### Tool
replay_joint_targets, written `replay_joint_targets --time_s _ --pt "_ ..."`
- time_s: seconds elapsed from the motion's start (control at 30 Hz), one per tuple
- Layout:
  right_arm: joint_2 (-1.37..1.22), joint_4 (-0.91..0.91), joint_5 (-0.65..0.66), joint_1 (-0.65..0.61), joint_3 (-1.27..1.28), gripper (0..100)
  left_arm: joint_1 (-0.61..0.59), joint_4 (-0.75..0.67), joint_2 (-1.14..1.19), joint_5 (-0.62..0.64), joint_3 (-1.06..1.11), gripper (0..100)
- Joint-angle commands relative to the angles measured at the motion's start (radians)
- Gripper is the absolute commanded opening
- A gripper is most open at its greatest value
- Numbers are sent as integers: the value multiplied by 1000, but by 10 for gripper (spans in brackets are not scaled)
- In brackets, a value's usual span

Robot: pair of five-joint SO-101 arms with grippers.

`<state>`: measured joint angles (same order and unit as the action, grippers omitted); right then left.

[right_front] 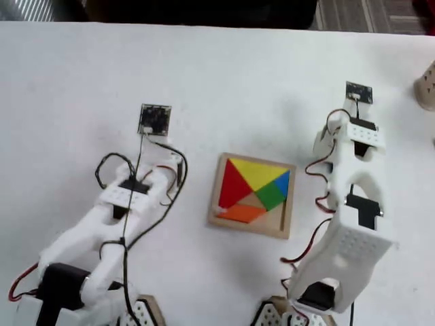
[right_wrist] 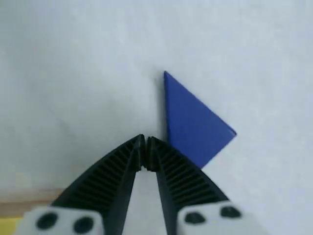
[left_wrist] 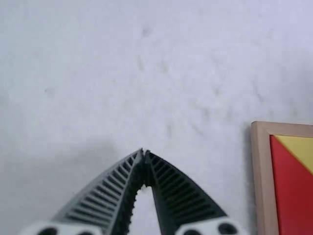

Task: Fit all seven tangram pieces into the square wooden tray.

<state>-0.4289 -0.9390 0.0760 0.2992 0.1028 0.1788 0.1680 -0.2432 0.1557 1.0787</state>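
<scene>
We judge the blue triangle (right_wrist: 193, 122) beside the closed, empty right hand (right_wrist: 145, 142) light, stiff and thin, best pinched across two edges; left hand (left_wrist: 144, 154) also closed.

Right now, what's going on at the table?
Neither arm holds anything. The left gripper is shut over the table beside the wooden tray, which is filled with coloured pieces except for one bare patch. The right gripper is shut beside a blue triangle lying on the table.
</scene>
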Motion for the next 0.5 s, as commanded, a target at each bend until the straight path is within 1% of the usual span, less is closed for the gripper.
replay_joint_targets --time_s 0.0,0.13,0.23,0.33,0.37,0.47 --pt "99 -27 -6 41 15 19 -1 -2 2 -8 -55 23" --pt "199 41 -11 44 109 19 -1 -2 2 -8 -55 23" --pt "260 116 -63 47 169 25 -1 -2 2 -8 -55 23" --pt "275 179 -74 48 193 36 -1 -2 2 -8 -55 23" --pt "275 188 -75 48 193 56 -1 -2 2 -8 -55 23" --pt "254 196 -77 38 190 156 -1 -2 2 -8 -55 23"
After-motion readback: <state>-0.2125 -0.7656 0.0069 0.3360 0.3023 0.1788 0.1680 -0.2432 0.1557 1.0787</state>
